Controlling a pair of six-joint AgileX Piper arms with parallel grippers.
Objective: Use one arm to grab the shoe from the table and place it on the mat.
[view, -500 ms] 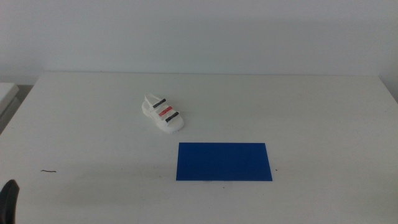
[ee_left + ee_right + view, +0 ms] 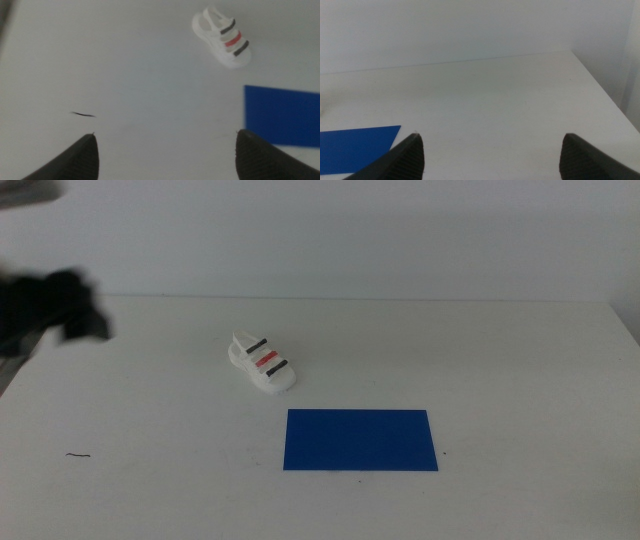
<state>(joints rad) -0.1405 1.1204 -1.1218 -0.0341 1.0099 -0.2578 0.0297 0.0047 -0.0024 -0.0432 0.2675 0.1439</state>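
The white shoe (image 2: 262, 363) with two black straps and a red one lies on the white table (image 2: 500, 370), left of centre. The blue mat (image 2: 360, 440) lies flat in front of it, a little to the right. My left arm (image 2: 55, 308) shows as a dark motion-blurred shape at the far left, raised well left of the shoe. In the left wrist view my left gripper (image 2: 165, 152) is open and empty above the table, with the shoe (image 2: 223, 37) and the mat (image 2: 282, 117) ahead. My right gripper (image 2: 490, 150) is open and empty, out of the middle view; a corner of the mat (image 2: 357, 142) shows.
A small dark scratch mark (image 2: 78, 455) sits on the table near the front left, and also shows in the left wrist view (image 2: 82, 114). A plain white wall (image 2: 350, 230) rises behind the table's far edge.
My left arm has risen from the picture's bottom-left corner to high at the far left and is blurred by motion. The shoe and the mat have not moved.
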